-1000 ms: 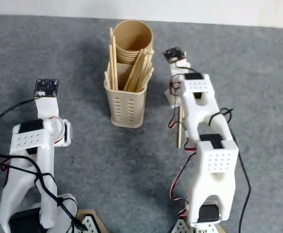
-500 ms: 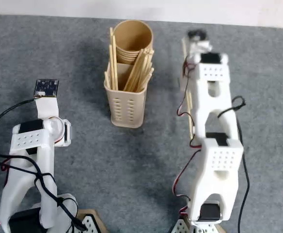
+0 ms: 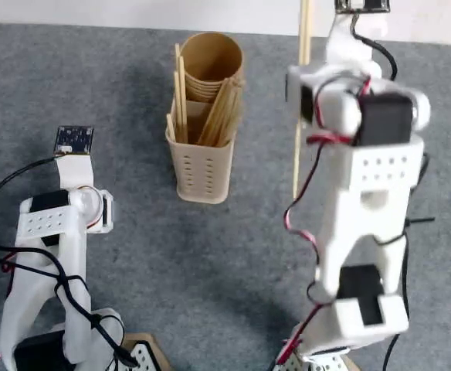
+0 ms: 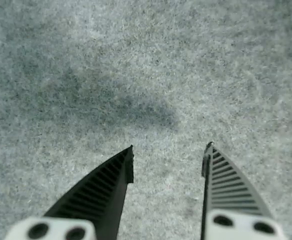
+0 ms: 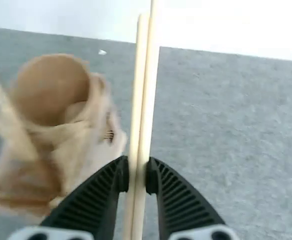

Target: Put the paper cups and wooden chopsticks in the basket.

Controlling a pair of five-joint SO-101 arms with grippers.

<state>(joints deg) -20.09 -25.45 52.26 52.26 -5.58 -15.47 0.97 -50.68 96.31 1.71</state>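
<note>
Our left gripper (image 4: 169, 150) is the nearest thing, on the near left side. Its two black ribbed fingers (image 4: 111, 190) stand well apart with nothing between them, and under them lies only the grey felt-like table cover (image 3: 171, 263).

On the right side, our right gripper (image 5: 137, 165) is raised high above the table. Its fingers are pressed together on a pair of pale wooden chopsticks (image 5: 145, 90), so the grip is closed on them and no gap shows. In the high view this pair (image 3: 297, 147) hangs as one long thin line to the right of the basket, apart from it and not yet over its opening.

Farther, in the middle of the table, stands the cream plastic basket with small slots in its wall (image 3: 202, 174). It is upright. Its near part holds a bundle of wooden chopsticks (image 3: 219, 116), which lean against each other and stick out above the rim. Its far part holds the stack of brown paper cups (image 3: 210, 62), one inside the other, with the open mouth up.

We judge that the task is almost finished. The cups are in and most chopsticks are in. What is left, as far as we can see, is the pair in our right gripper. It must go left over the basket and down among the other sticks.
</note>
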